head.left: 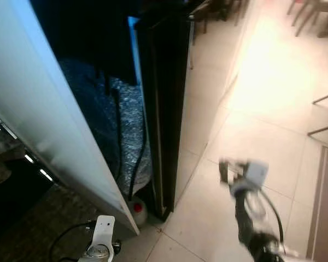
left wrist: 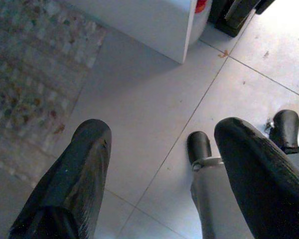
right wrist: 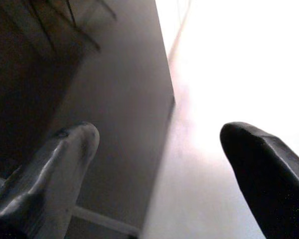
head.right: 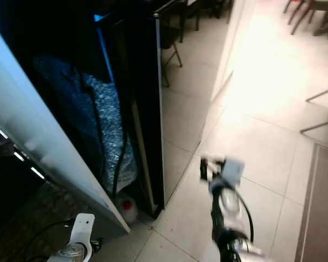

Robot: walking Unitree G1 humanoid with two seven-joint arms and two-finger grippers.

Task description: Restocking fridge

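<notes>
A tall white fridge panel point(head.left: 44, 109) slants across the left, and beside it stands a black upright panel point(head.left: 161, 109). Between them is a dark gap holding silver padding point(head.left: 128, 125) and black cables. A white bottle with a red cap point(head.left: 136, 207) stands on the floor at the foot of that gap. My right gripper point(right wrist: 159, 134) is open and holds nothing; its arm point(head.left: 246, 191) is raised over the pale tiles, right of the black panel. My left gripper point(left wrist: 162, 134) hangs low and open above the floor, near the white corner point(left wrist: 154, 25).
Pale floor tiles point(head.left: 262, 109) spread to the right. Chair legs point(head.left: 322, 114) stand at the right edge and at the far top. A patterned rug point(left wrist: 25, 74) lies left of the fridge's corner. My own feet point(left wrist: 199, 147) show on the tiles below the left gripper.
</notes>
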